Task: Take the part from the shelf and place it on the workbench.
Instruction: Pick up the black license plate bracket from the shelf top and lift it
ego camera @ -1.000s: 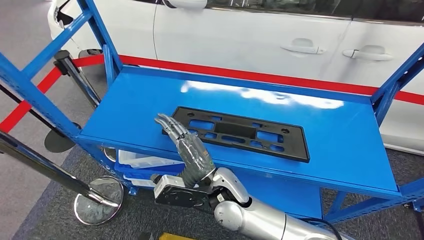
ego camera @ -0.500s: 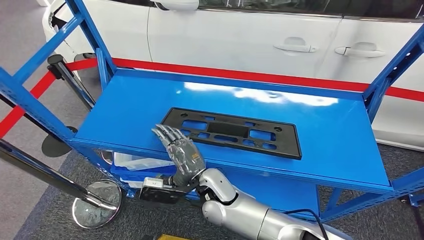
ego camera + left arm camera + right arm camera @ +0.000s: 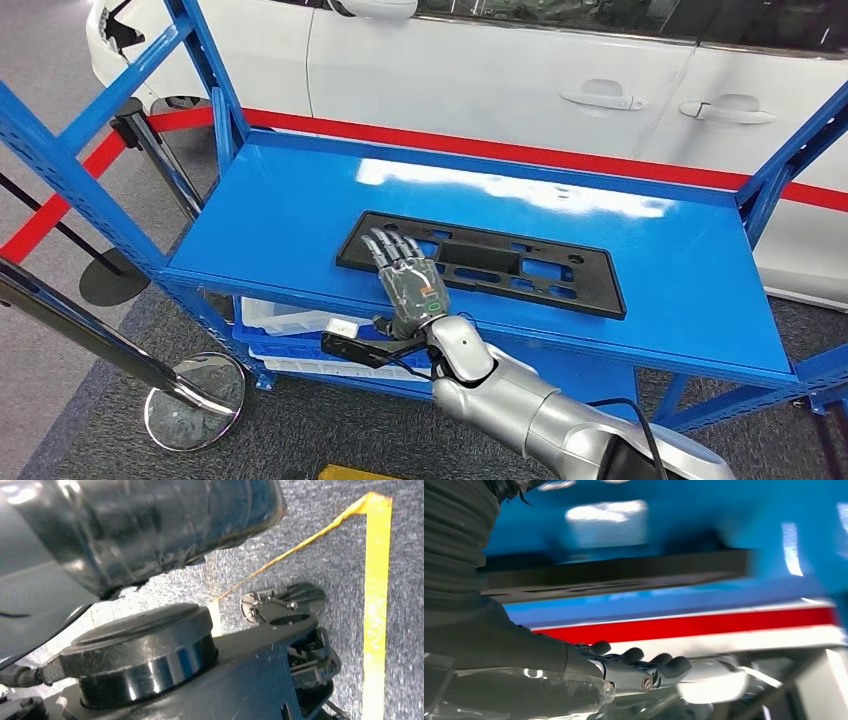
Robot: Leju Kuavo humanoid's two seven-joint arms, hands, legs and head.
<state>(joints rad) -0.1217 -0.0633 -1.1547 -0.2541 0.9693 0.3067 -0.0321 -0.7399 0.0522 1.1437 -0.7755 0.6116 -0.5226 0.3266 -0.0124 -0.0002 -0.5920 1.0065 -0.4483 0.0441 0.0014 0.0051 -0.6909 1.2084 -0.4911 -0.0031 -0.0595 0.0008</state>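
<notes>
While the right robot hand (image 3: pixel 408 280) hovers unclenched, fingers spread, over its left end, the black part (image 3: pixel 485 262) lies flat near the shelf (image 3: pixel 270 215) front edge; looks stiff, light, thin—grasp the long edge.

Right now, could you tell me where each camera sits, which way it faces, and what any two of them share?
Head view: high on the body, looking forward and down at the blue shelf, the black part and a white car; the right hand reaches over the part.
Left wrist view: on a hanging arm, facing grey floor with yellow tape.
Right wrist view: behind the right hand, looking along its fingers.
Head and right wrist views share the right hand, part and shelf.
</notes>
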